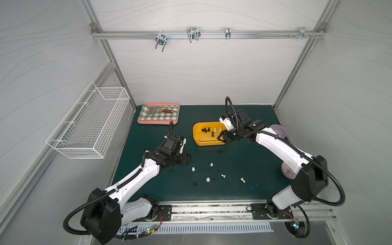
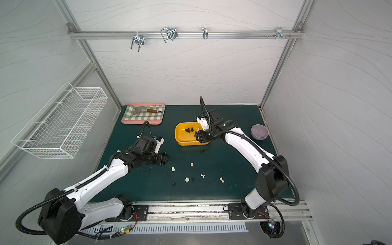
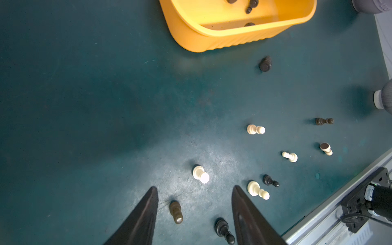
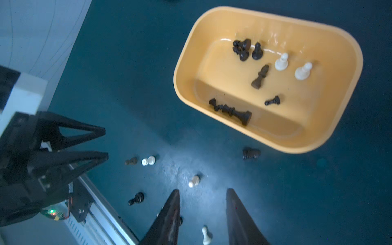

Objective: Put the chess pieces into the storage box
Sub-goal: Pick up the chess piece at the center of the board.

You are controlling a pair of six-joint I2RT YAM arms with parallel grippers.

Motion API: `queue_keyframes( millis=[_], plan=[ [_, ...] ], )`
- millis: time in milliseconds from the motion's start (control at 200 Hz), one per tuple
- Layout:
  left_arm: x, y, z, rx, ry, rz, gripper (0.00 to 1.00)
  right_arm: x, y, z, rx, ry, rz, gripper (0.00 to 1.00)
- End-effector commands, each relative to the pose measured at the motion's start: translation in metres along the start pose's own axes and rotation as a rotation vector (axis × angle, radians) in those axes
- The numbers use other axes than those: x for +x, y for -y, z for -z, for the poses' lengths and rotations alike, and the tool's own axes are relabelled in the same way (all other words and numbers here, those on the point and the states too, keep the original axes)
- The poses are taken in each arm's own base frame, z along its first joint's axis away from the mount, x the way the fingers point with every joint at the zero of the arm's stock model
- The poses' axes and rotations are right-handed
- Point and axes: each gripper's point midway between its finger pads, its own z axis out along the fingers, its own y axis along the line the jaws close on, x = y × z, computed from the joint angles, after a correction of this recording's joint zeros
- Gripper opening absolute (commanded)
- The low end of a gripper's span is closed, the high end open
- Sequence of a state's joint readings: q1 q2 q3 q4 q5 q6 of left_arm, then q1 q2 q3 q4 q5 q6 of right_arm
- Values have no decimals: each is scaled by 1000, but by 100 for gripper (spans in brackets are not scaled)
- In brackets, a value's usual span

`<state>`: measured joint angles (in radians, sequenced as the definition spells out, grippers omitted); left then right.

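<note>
In a top view, a dark green mat [image 1: 148, 186] is carrying the yellow storage box [image 1: 203, 142], with the right gripper [image 1: 220, 137] hanging at its near right corner and the left gripper [image 1: 187, 158] hovering beside loose chess pieces [image 1: 208, 179] nearer the robot. In the left wrist view, that gripper's fingers [image 3: 140, 220] are standing apart and empty, a brown pawn [image 3: 176, 212] lying on the mat between them and the box sitting well beyond. In the right wrist view, the fingers [image 4: 169, 216] are standing apart, gripping nothing, a white pawn [image 4: 194, 181] lying just past one tip, and the box, beyond the tips, is holding black and white pieces.
</note>
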<state>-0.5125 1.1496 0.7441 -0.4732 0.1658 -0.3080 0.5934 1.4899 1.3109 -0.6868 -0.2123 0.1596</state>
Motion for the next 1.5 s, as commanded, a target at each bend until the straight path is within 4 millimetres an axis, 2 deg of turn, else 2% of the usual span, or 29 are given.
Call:
queue_keyframes(
  millis=[0,280,540,830,1135,1365,1495],
  plan=[
    [0,8,-5,-14,4,-54,57,25,5,13,31,-10,-6,39],
    [12,41,-21,4,-42,-133,58,86,18,29,65,-26,-80,40],
    [11,73,-37,59,-56,-232,58,116,26,37,99,-28,-140,41],
    [-2,106,-62,110,-74,-298,58,126,31,34,114,-42,-177,41],
    [-7,124,-85,133,-98,-339,58,125,33,29,115,-48,-175,41],
    [-2,131,-103,133,-133,-360,56,124,33,29,114,-36,-181,42],
    [0,125,-111,100,-149,-371,53,127,36,30,119,-42,-178,42]
  ],
)
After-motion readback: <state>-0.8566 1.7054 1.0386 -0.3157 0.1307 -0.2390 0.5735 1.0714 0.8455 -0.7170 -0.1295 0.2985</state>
